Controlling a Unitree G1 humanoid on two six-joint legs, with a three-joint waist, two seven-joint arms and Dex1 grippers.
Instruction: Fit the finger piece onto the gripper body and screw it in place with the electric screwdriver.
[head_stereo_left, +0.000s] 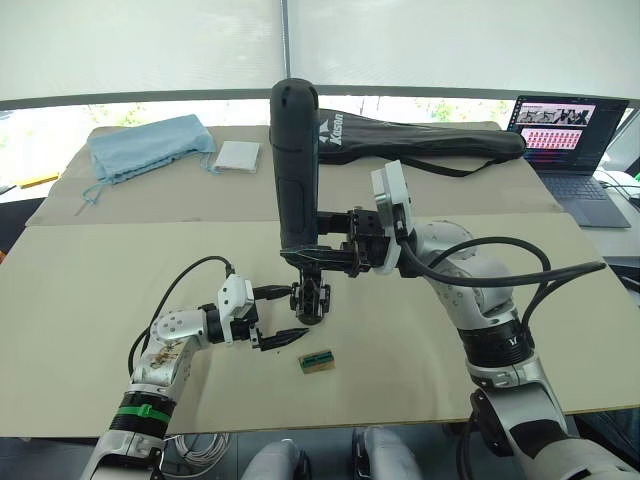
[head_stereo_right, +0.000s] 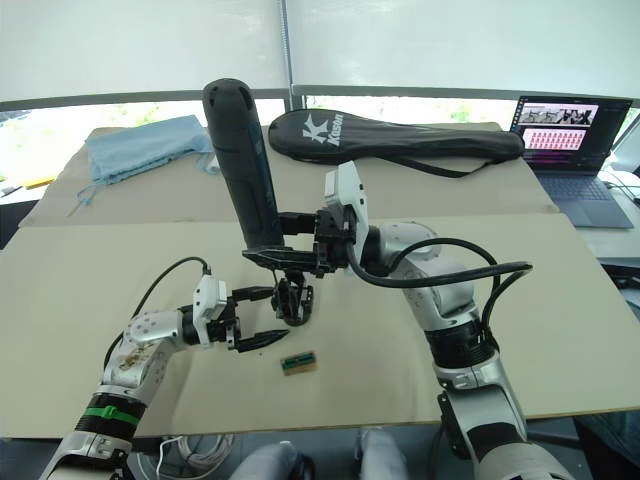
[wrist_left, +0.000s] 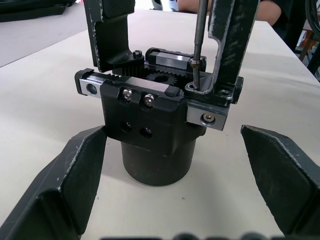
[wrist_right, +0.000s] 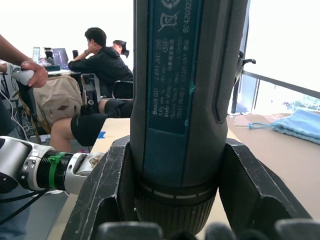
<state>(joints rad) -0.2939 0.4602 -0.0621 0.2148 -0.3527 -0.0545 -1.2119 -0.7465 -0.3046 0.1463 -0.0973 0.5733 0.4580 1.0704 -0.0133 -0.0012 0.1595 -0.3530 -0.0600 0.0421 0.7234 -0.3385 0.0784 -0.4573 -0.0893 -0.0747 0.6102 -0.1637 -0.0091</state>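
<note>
Your counter (head_stereo_left: 100, 290) is a wide tan surface, and along its far edge lie a long black racket bag (head_stereo_left: 420, 140), an open laptop (head_stereo_left: 570, 150), a blue cloth (head_stereo_left: 150, 145) and a small white pad (head_stereo_left: 238, 156).

Your right tool (head_stereo_left: 335, 252) is clenched on the electric screwdriver (head_stereo_left: 297, 170), with a finger pressed to each side of its barrel in the right wrist view. The screwdriver stands nearly upright over the middle of the counter, fat end up, and its thin silver bit (wrist_left: 199, 45) points down into a screw hole at one top corner of the gripper body (wrist_left: 155, 125).

The gripper body stands on its round base on the counter, just beside your left tool (head_stereo_left: 275, 315). The finger piece (wrist_left: 231, 45) sits upright on top of it at the same corner as the bit, right next to the bit; a second black finger (wrist_left: 111, 35) rises from the opposite side.

Your left tool is released: its two fingers (wrist_left: 75, 185) are spread apart on either side of the gripper body's base without touching it.

A small tan-and-green block (head_stereo_left: 317, 361) lies on the counter near the left tool, on the side closer to you.
</note>
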